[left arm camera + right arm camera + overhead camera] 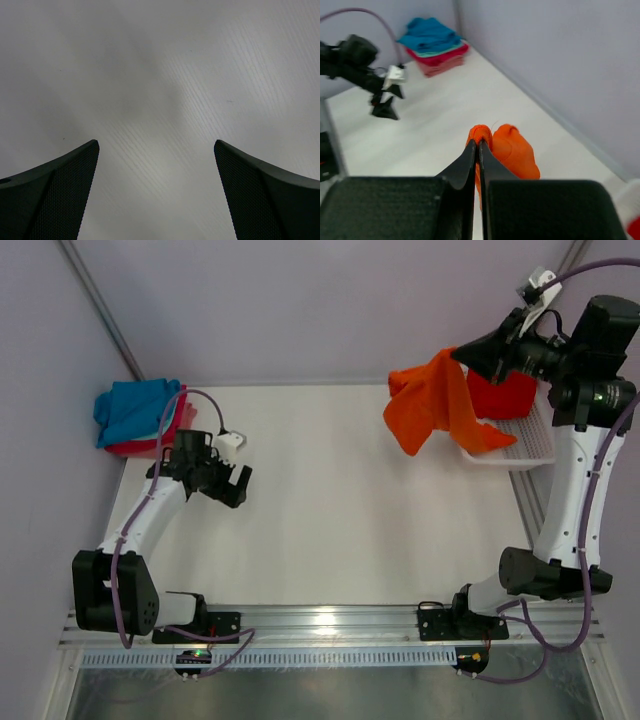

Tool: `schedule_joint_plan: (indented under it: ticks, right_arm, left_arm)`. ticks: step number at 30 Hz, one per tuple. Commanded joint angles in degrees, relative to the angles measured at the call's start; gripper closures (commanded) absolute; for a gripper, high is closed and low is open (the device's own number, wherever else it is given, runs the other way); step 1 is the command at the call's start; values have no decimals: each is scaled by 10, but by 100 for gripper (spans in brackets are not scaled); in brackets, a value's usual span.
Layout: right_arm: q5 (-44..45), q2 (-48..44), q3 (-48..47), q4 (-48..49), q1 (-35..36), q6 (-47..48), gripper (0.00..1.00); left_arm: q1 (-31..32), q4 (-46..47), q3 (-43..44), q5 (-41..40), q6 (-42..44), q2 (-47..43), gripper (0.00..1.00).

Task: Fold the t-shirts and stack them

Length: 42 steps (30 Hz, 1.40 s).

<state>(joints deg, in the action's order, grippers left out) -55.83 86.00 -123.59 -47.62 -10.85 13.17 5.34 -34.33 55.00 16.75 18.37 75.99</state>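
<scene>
Right gripper [479,144], clamped tight on a small fold of the orange t-shirt [512,150], holds it dangling at two o'clock, hem draped on the basket [530,440]; left gripper [156,144] gapes empty at nine o'clock. Likely risk: the thin pinch slips, or the hem drags the basket along.

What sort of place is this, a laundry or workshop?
Probably a robot test bench: white table inside plain panels, left arm and right arm bolted to its edge, folded t-shirts stacked in one corner.
</scene>
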Motion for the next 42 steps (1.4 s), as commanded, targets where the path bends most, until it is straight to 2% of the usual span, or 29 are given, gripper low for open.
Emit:
schedule_joint_plan:
  ticks: [1, 3, 4, 7, 10, 12, 13, 15, 16, 17, 18, 20, 21, 22, 25, 27, 28, 29, 33, 38, 41, 42]
  right_arm:
    - [-293, -3, 48, 74, 10, -75, 97]
    - [-349, -7, 105, 149, 20, -135, 97]
    - [-366, -14, 131, 258, 24, -237, 97]
    - [-384, -28, 213, 417, 38, -376, 97]
    - [-384, -27, 265, 486, 54, -403, 97]
    - [-384, -24, 291, 560, 67, -477, 97]
    - [-383, -21, 322, 654, 71, -509, 97]
    - [-380, -18, 353, 770, 76, -633, 97]
    - [-379, -15, 377, 899, 78, -681, 97]
    - [-379, -3, 382, 963, 78, -729, 97]
    - [-383, 5, 382, 1068, 78, -820, 97]
    - [-384, 38, 375, 1180, 75, -919, 97]
    - [-384, 50, 368, 1230, 74, -1010, 97]
    - [-384, 63, 353, 1297, 74, -1043, 97]
    - [-384, 110, 313, 1337, 73, -1096, 97]
    - [-384, 150, 286, 1361, 74, -1136, 97]
    - [-384, 162, 260, 1414, 73, -1191, 97]
    - [-384, 169, 251, 1417, 73, -1196, 97]
    - [-384, 178, 223, 1416, 73, -1188, 97]
    - [-384, 202, 143, 1394, 71, -1187, 97]
    - [-384, 216, 91, 1360, 70, -1167, 97]
    - [-384, 220, 77, 1318, 70, -1140, 97]
  left_arm:
    - [0, 0, 20, 15, -6, 3, 1]
    - [0, -3, 20, 12, -6, 3, 1]
    - [0, -2, 18, 11, -5, 0, 1]
    - [0, 0, 16, 12, -5, -4, 1]
    - [0, 1, 17, 19, -4, -4, 1]
    - [0, -1, 21, 26, -4, 0, 1]
    - [0, -3, 25, 33, -2, 2, 1]
    - [0, -7, 36, 69, 10, 7, 1]
    - [1, -20, 42, 82, 17, 10, 1]
    - [0, -29, 51, 93, 23, 14, 1]
    - [0, -40, 74, 115, 32, 26, 1]
    - [2, -75, 105, 130, 39, 45, 1]
    - [1, -87, 141, 133, 41, 68, 1]
    - [2, -98, 160, 139, 40, 79, 1]
    - [3, -127, 216, 144, 38, 114, 1]
    - [3, -123, 232, 147, 33, 123, 1]
    - [3, -119, 234, 149, 23, 126, 1]
    - [4, -114, 235, 153, 19, 127, 1]
    - [10, -88, 228, 148, 4, 122, 1]
    - [20, -81, 230, 140, -2, 127, 1]
    - [25, -78, 234, 141, -3, 127, 1]
    - [27, -78, 235, 140, -4, 126, 1]
